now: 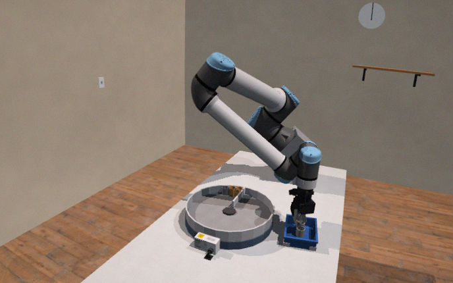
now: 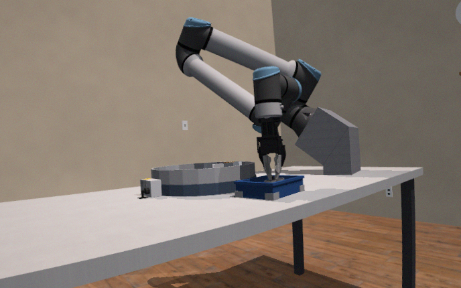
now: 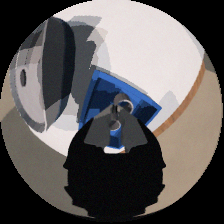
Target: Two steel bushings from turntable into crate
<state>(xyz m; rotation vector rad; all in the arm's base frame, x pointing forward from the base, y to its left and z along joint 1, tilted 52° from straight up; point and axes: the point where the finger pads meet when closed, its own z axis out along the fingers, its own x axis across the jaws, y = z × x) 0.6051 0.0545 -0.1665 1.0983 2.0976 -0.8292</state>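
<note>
You have the gripper [image 1: 297,219] [image 2: 273,178] [image 3: 114,105] pinching the wall of one steel bushing [image 1: 301,220] [image 2: 279,179] [image 3: 125,106], at the crate [image 1: 301,243] [image 2: 286,188] [image 3: 96,75], inside its edges, so the side room is small. Below it, a second bushing [image 1: 300,231] [image 3: 114,124] is standing in the crate; the turntable's high wall [image 1: 230,235] [image 2: 204,177] is near to one side.

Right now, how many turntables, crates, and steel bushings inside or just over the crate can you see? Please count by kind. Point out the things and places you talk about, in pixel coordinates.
Turntable [image 1: 235,237] [image 2: 204,177] [image 3: 60,70]: 1
Blue crate [image 1: 301,243] [image 2: 254,190] [image 3: 126,89]: 1
Steel bushings [image 1: 300,232] [image 2: 279,179] [image 3: 115,128] in or over the crate: 2
Total: 4
</note>
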